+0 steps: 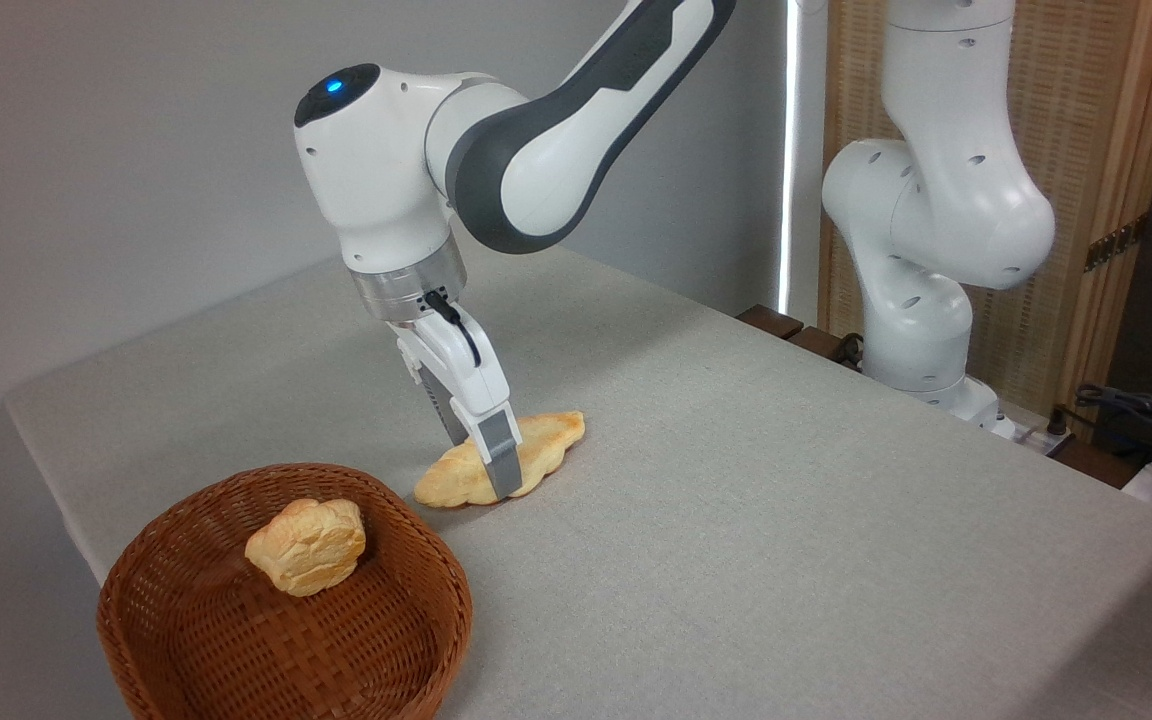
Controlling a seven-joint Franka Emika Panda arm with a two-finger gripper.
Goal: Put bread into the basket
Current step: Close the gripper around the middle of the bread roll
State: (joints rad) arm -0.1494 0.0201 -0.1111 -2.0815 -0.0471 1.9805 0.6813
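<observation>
The bread (546, 440), a long flat golden loaf, lies on the grey table just right of the basket (186, 660). The basket is round brown wicker and stands at the front left corner. My gripper (481, 455) points down over the loaf's middle. Its fingers stand open astride the loaf, the near grey fingertip (502, 468) in front of it and the other behind it. The loaf rests on the table. I cannot tell whether the pads touch it.
A small chunky bread piece (306, 545) lies inside the basket. The table's left edge runs by the basket's left side. The arm's white base (921, 300) stands at the back right, with cables (1136, 420) beside it.
</observation>
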